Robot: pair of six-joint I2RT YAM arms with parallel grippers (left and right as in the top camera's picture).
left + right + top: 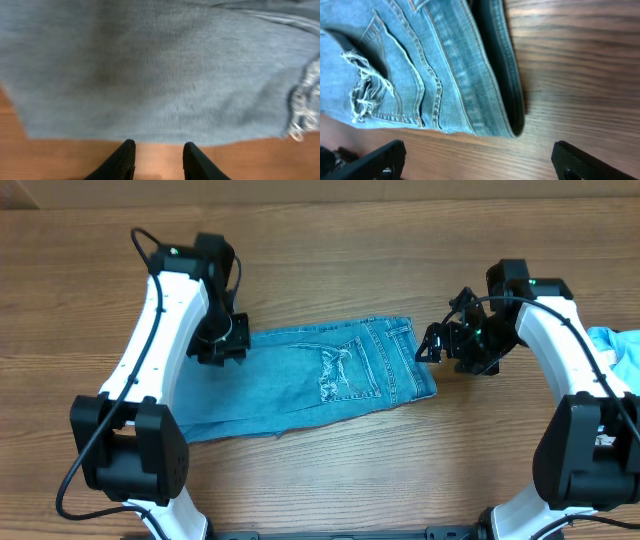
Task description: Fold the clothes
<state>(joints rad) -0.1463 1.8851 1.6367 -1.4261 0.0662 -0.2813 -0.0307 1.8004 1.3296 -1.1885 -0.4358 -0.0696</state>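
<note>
The clothes, light blue jeans [320, 372], lie folded into a compact rectangle in the middle of the table, with a back pocket and a frayed patch facing up. My left gripper [226, 346] is above the near long edge of the jeans' left part. In the left wrist view its fingers [122, 160] stand apart over bare wood, just short of the denim edge [160, 75], and hold nothing. My right gripper [432, 346] is just off the waistband end, open wide. In the right wrist view the folded waistband [512, 100] lies ahead of the spread fingers [380, 157], apart from them.
Another pale blue cloth [618, 348] lies at the table's right edge, partly behind the right arm. The wooden table [330, 260] surrounds the jeans on all sides.
</note>
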